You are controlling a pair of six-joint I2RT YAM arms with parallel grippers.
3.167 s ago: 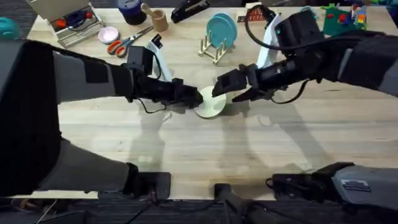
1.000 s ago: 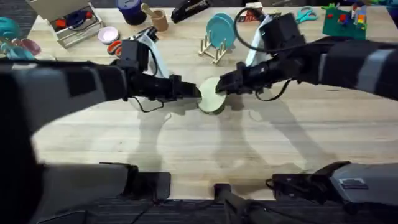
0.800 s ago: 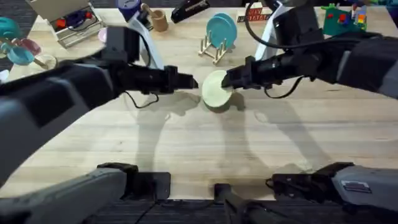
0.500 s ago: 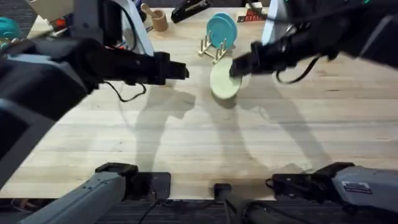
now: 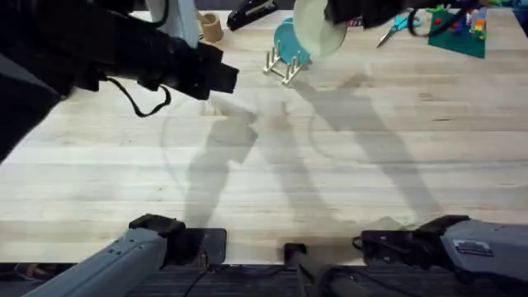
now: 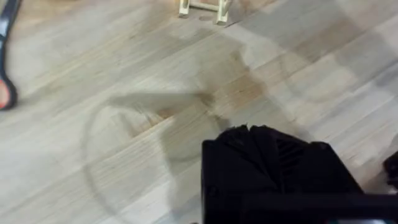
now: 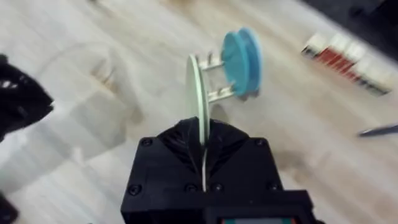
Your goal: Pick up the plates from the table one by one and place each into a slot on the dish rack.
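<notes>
The left pincer (image 5: 227, 78) hangs above the light wood plank desk (image 5: 330, 173), short of the small wooden peg rack (image 5: 280, 64); whether it is open, I cannot tell. The sky-blue round plate (image 5: 287, 45) stands upright in that rack. The right pincer (image 7: 203, 144) grips the cream-yellow round plate (image 5: 318, 25) by its edge, aloft just beside the rack

Left arm (image 5: 91, 49) — bulky matte-black housings, blocky segments, a thin black cable looping loose beneath the forearm. Its gripper (image 6: 273, 171): black, faceted body with ribbed faces.

Right gripper (image 7: 203, 163) — black angular casing, round screw heads at its corners, a strip with green and red markings along the rear edge.

Bases at the tabletop's near edge: grey shells, black mounts, small white label on the right base (image 5: 474, 247).
</notes>
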